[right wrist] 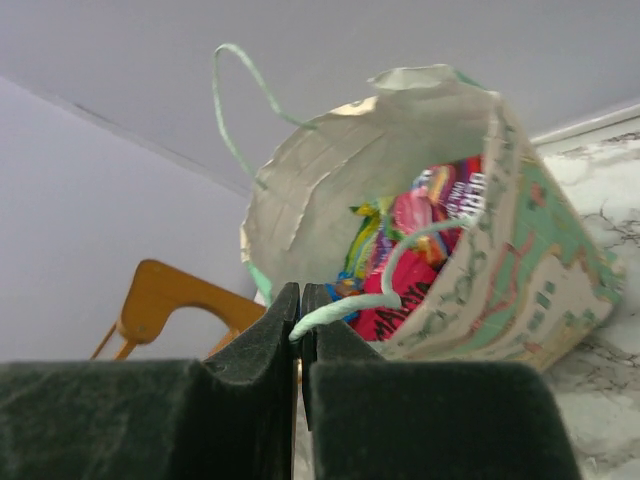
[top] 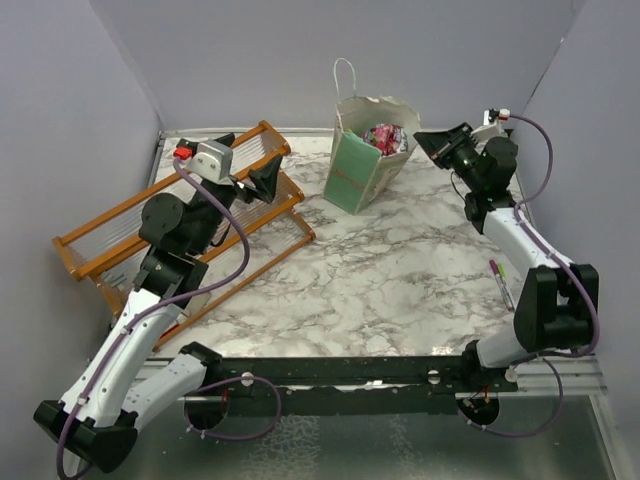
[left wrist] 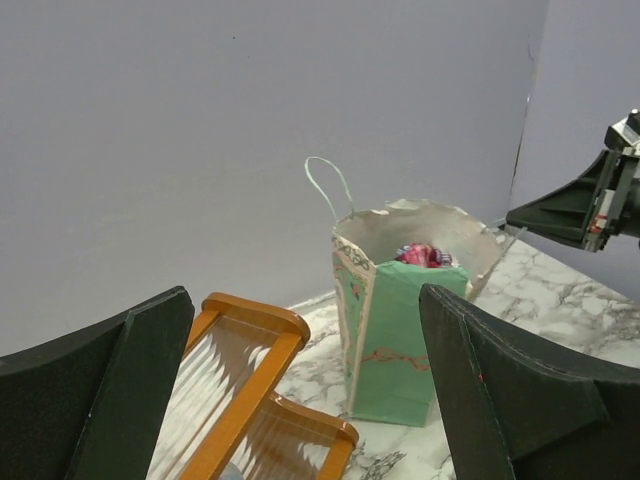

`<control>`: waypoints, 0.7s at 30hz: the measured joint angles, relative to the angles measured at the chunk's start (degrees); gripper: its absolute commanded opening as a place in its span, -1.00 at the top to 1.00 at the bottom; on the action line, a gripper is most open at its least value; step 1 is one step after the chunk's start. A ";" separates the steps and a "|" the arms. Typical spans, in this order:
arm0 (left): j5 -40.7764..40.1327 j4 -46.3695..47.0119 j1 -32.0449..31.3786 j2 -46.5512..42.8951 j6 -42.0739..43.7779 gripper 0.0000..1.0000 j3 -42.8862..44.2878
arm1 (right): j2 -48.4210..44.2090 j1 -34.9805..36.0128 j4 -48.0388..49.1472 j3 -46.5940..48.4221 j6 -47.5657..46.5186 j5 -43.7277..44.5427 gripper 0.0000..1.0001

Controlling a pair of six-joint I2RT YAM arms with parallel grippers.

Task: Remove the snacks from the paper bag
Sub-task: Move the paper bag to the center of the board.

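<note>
Right fingers (right wrist: 268, 335) are pressing together on the bag's near string handle (right wrist: 345, 305), pinching it just beside the rim. Left fingers (left wrist: 110, 385) are hanging spread wide above the orange rack (top: 110, 215) at the left side of the desk (top: 400, 290), gripping nothing and pointing toward the bag. A pen (top: 500, 283) is lying near the right arm. At the far middle, the bag (top: 352, 175) is standing upright, long axis vertical, mouth opening upward. The snacks (top: 383, 137) are sitting heaped inside it, below the rim.
</note>
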 measured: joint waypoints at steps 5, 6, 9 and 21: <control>-0.02 0.28 0.00 0.57 -0.48 -0.98 -0.09 | -7.10 -0.02 -5.29 -2.19 -4.24 -3.02 0.98; -0.02 0.33 0.00 0.70 -0.57 -0.98 -0.17 | -7.69 -0.04 -6.21 -2.12 -4.87 -4.42 0.98; -0.02 0.55 0.00 0.98 -0.85 -0.98 -0.74 | -8.24 -0.04 -9.27 -1.68 -6.27 -10.27 0.98; 1.01 0.48 0.00 6.47 -6.21 -0.85 -0.85 | -21.07 1.57 -26.93 -4.33 -14.32 -21.92 0.98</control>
